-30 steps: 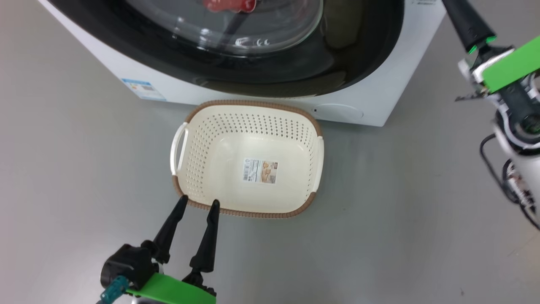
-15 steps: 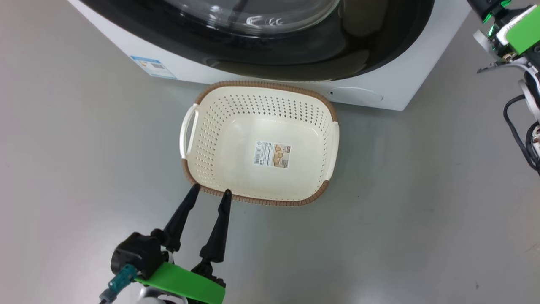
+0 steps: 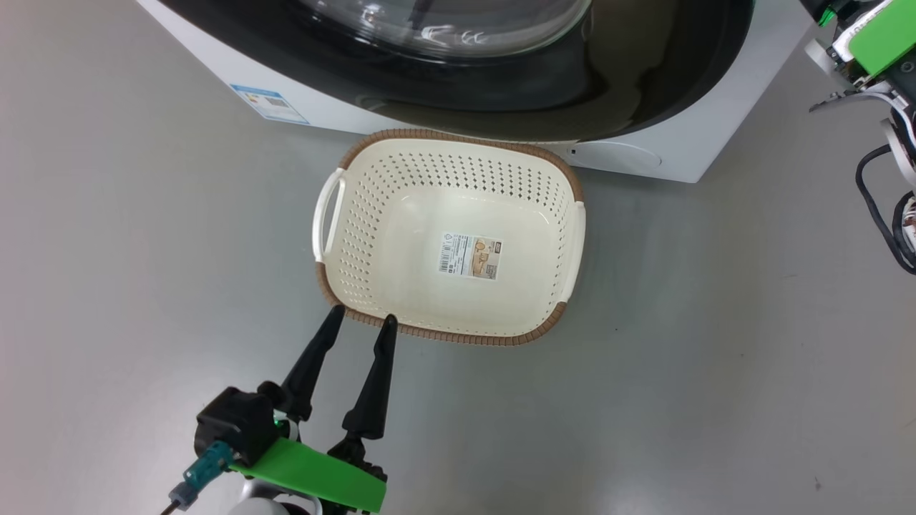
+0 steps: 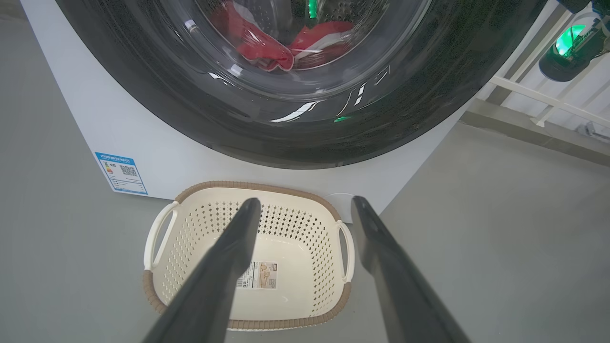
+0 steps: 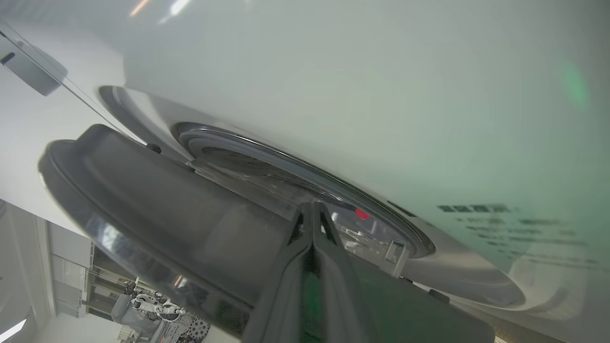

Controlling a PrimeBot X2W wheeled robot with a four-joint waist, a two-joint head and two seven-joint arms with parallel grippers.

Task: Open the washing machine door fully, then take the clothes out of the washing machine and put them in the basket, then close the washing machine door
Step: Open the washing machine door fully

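Basket [image 3: 458, 134] sits on the floor [image 3: 715, 357] just in front of the washer [image 3: 207, 57]; red clothes [image 4: 267, 45] lie inside, behind the door [image 3: 501, 96] glass.
My left claw [image 3: 363, 313] hangs spread at the basket's near-left corner, holding nothing; my right claw [image 5: 312, 206], fingers pressed together, points into the gap where the door's edge stands slightly off the washer front.

Glossy blk door [image 4: 143, 109], clear glass ctr [image 4: 381, 47], plastic basket [image 3: 358, 243], matt floor [image 3: 715, 357]

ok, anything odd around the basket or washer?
Nothing stands out: the basket sits upright and empty before the washing machine, the clothes lie inside behind the washing machine door, nothing spilled or damaged.
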